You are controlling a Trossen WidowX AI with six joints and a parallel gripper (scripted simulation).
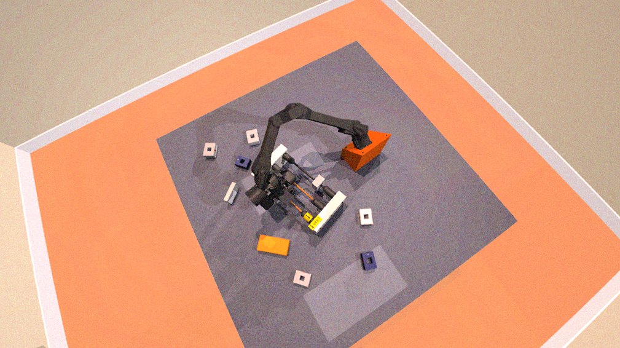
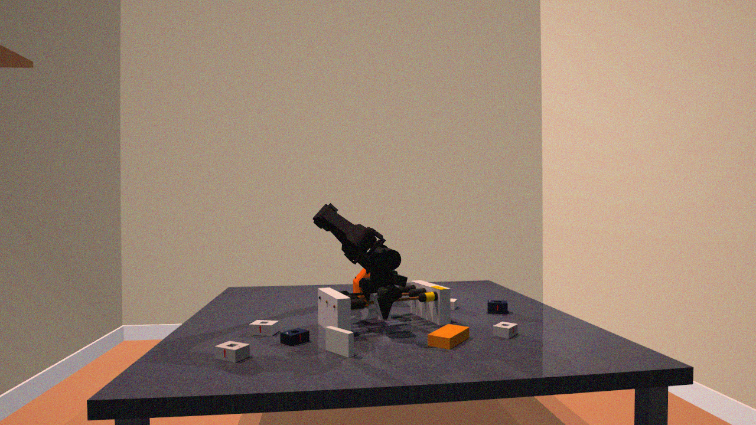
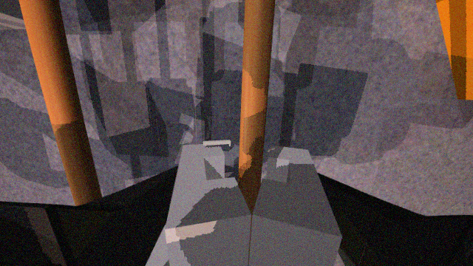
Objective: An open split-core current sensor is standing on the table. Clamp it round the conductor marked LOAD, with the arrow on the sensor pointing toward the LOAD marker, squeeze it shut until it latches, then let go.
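Observation:
The light grey split-core sensor is between my fingers in the wrist view. Its two halves stand apart at their far ends, with an orange conductor between them. My gripper is shut on the sensor; its black fingers lie against both sides. In the exterior view the black fingers are low between the two white end blocks. A yellow LOAD marker is on one end block, by the conductor end with a yellow tag. I cannot see the sensor's arrow or a latch.
Another orange conductor runs close on the left. The other white end block is opposite the marked one. An orange box, a white plate and several white and dark blue square rings stand around.

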